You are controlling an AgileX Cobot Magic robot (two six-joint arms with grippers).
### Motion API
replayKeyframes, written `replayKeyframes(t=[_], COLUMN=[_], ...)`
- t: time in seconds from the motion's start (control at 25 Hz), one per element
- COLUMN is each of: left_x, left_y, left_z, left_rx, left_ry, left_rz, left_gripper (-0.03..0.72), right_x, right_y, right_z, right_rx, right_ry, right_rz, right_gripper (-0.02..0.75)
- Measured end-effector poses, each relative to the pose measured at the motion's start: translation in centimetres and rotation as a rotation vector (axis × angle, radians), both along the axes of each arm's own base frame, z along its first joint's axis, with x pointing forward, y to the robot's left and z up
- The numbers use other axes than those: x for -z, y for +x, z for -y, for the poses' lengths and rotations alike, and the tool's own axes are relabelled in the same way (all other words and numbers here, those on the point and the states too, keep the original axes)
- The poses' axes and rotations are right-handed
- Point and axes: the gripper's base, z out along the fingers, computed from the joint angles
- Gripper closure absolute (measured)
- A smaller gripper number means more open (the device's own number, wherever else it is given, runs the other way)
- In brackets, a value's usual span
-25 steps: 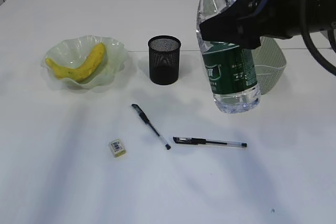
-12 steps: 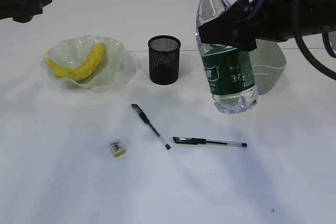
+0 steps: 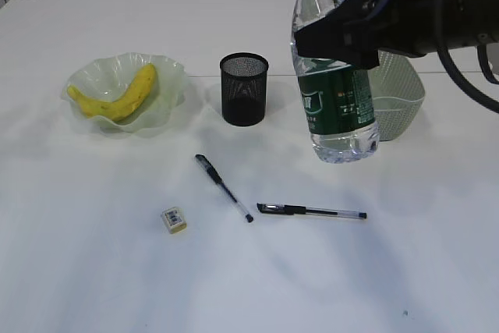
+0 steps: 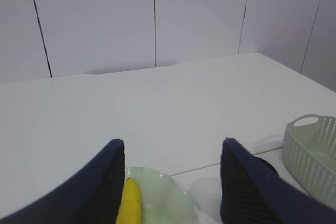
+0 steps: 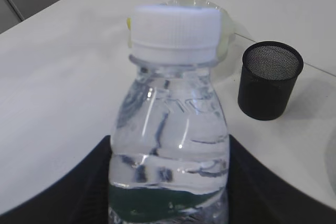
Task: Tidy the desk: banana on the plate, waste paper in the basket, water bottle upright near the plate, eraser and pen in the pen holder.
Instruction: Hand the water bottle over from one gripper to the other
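We find the water bottle [image 3: 334, 68] held clear of the desk [image 3: 93, 271], nearly upright, by the right gripper [image 3: 337, 37], whose jaws are clamped on either side of it at the shoulder, just above the dark-green label. It hangs in front of the basket [image 3: 401, 95] and to the right of the pen holder [image 3: 244, 89]. The left gripper [image 4: 172, 150] is up over the far left of the desk, jaws spread well apart and holding nothing.

Below the bottle we note two pens lying flat: one [image 3: 224, 187] at a slant, the other [image 3: 312, 210] roughly level, their near ends close but apart. The eraser [image 3: 174, 220] sits alone to the left of them. The banana [image 3: 117, 97] lies in the plate [image 3: 168, 107] at far left.

The bottle is clear ribbed plastic with a white screw cap; the pen holder is black mesh, cylindrical; the basket is pale green with a woven pattern; the plate is translucent with a ruffled rim.
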Motion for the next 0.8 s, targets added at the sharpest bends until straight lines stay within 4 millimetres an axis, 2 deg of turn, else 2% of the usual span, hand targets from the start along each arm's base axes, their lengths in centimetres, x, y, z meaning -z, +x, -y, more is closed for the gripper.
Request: replayKeyframes(t=[0.16, 0.48, 0.8], left_x=[0.0, 0.5, 3.2], left_y=[-0.3, -2.7, -5.8], left_z=[1.0, 5.4, 6.7], left_rx=[0.035, 0.275, 0.541], left_ry=[-0.043, -0.058, -0.271], left_rz=[-0.008, 0.048, 0.077], left_gripper=[0.276, 0.276, 0.276], right_x=[-0.3, -0.8, -1.1], right_y=[0.1, 0.4, 0.7], right_z=[-0.1, -0.1, 0.0], right_rx=[0.011, 0.006, 0.049], right_ry=[0.037, 0.044, 0.071], right_rz=[0.013, 0.096, 0.113], right_gripper=[0.329, 0.329, 0.329])
